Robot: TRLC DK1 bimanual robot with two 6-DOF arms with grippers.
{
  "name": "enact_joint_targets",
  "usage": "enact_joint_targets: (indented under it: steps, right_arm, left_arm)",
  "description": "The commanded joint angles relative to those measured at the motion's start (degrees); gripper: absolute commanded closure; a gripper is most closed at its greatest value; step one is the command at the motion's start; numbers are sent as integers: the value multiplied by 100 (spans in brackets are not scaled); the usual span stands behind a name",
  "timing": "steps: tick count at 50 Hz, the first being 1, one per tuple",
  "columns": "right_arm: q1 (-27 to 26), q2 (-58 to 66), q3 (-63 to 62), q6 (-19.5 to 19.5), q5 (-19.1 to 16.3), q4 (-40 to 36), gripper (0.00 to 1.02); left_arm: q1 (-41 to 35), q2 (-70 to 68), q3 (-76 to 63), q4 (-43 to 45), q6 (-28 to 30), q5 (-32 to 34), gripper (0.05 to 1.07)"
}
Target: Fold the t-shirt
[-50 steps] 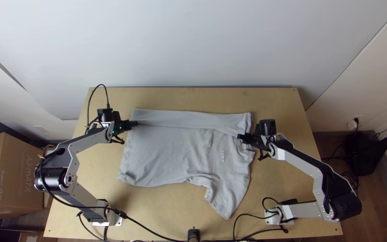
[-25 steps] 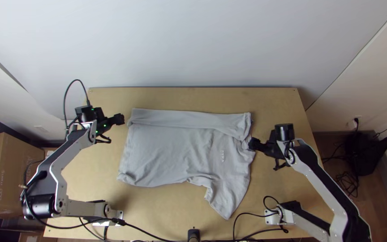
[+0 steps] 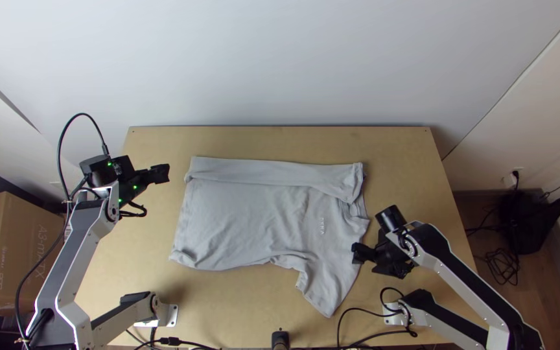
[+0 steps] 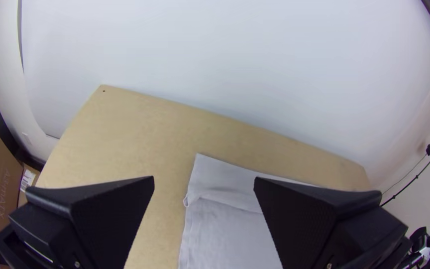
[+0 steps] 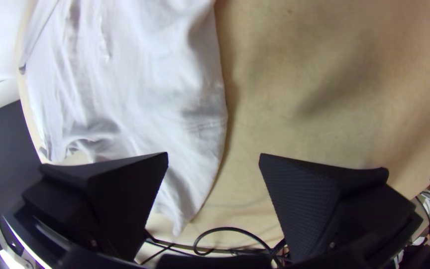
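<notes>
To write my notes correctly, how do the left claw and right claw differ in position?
In the top view, the left claw sits beside the t-shirt; the right claw overlaps its right edge. The left claw is level with the folded far strip, the right claw by the near sleeve. Both are open.

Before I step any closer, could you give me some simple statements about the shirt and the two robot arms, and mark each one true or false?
1. The t-shirt lies on the wooden table. True.
2. The left gripper is pinching the shirt. False: the left gripper is open, off to the side of the shirt.
3. A strip along the shirt's far side is folded over. True.
4. The near sleeve is tucked in on top of the shirt. False: the near sleeve sticks out toward the table's near edge.
5. The right gripper has its fingers apart. True.
</notes>
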Motion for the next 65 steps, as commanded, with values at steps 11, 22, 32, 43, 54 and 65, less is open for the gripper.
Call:
enact_joint_targets:
  steps: [11, 22, 32, 43, 54, 65]
  right_arm:
    - [1214, 474, -230, 144, -249, 0, 41]
    - [1706, 1081, -212, 127, -381, 35, 40]
    - [2067, 1670, -89, 127, -531, 352, 40]
    - [2286, 2162, 16, 118, -557, 729, 57]
    - [2383, 2250, 87, 3, -469, 958, 100]
    - [2322, 1924, 122, -32, -425, 817, 100]
  left_arm:
    - [-33, -282, -211, -113, 88, 59, 11]
    - [90, -300, -211, -122, 149, 59, 11]
    - [108, -291, -219, -130, 158, 50, 11]
    - [108, -274, -211, -183, 316, 59, 11]
    - [-6, -361, -61, -1712, 2241, 375, 11]
    - [248, -441, 229, -3919, 4852, 437, 14]
